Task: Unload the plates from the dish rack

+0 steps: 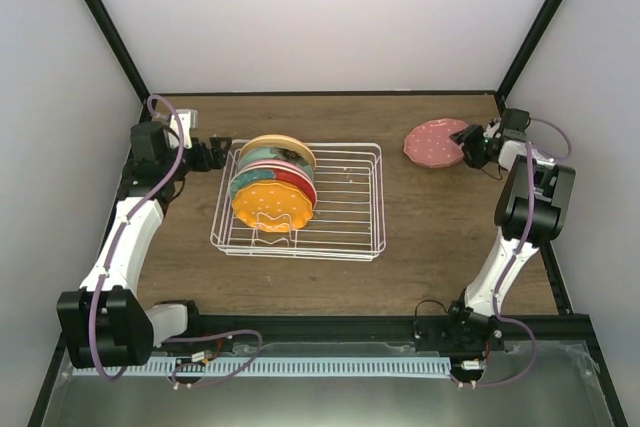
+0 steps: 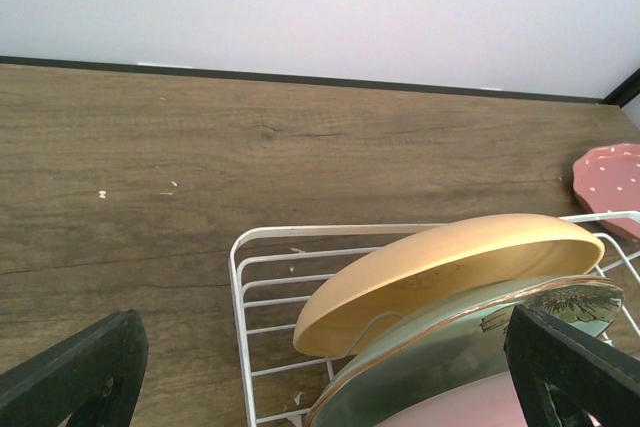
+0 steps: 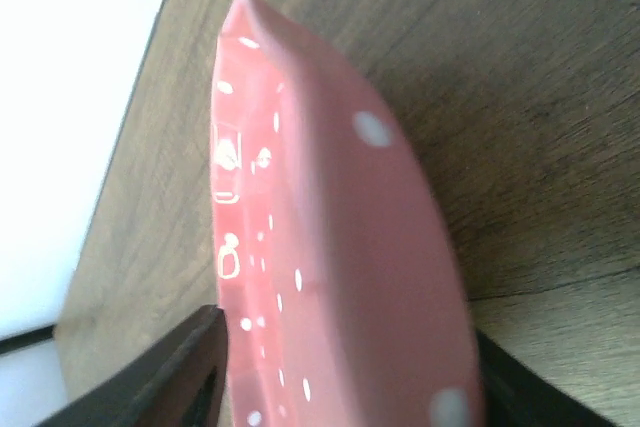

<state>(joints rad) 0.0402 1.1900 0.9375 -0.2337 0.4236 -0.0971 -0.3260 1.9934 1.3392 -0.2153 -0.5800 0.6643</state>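
Overhead, the right gripper (image 1: pixel 467 145) straddles the dotted pink plate's rim, well apart from the dish rack (image 1: pixel 330 254). The left gripper (image 1: pixel 217 154) sits beside the racked plates (image 1: pixel 272 192).
Left wrist: fingers (image 2: pixel 75 372) spread wide, with the pale yellow plate (image 2: pixel 450 267) ahead between them.
Right wrist: both fingers (image 3: pixel 190 377) flank the pink plate's edge, seemingly touching it.

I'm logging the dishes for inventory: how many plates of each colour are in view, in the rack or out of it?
pale yellow plate: 1
teal plate: 1
plain pink plate: 1
red-and-teal plate: 1
dotted orange plate: 1
dotted pink plate: 1
Total: 6 plates
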